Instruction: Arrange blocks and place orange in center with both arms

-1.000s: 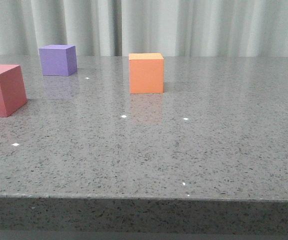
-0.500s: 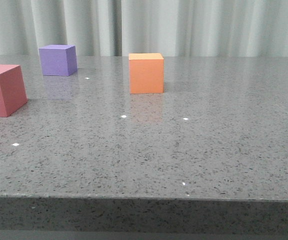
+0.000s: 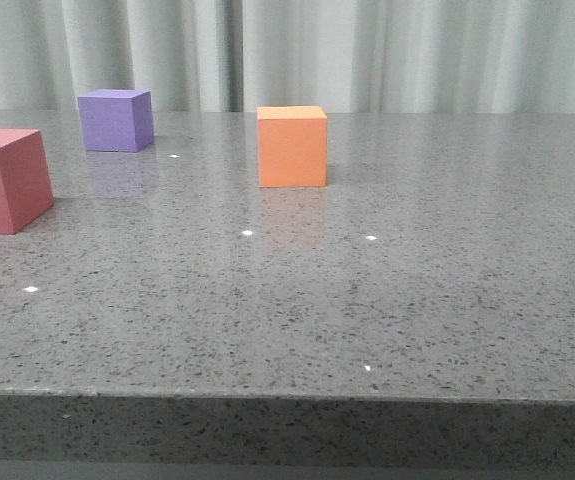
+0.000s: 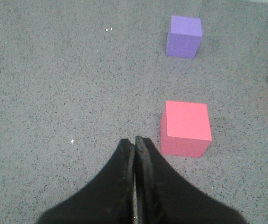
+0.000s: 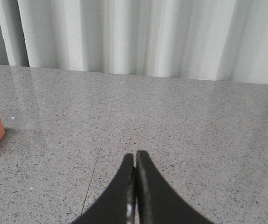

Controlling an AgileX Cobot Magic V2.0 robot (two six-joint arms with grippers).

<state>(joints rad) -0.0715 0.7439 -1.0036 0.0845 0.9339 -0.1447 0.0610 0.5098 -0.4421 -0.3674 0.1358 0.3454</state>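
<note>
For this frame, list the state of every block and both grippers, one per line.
Matte orange cube: upright on the grey speckled table, standing alone, ungripped.
Matte purple cube: upright on the table, far left, ungripped.
Matte reddish-pink cube: resting flat, left edge, ungripped.
Left gripper: shut, empty, above the table beside the reddish-pink cube.
Right gripper: shut, empty.

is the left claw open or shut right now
Shut and empty: in the left wrist view the left claw has its two fingers pressed together, with the pink cube sitting apart beside it on the table.

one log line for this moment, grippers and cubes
left gripper shut, empty | right gripper shut, empty | orange cube, purple cube, reddish-pink cube apart on table, untouched
</note>
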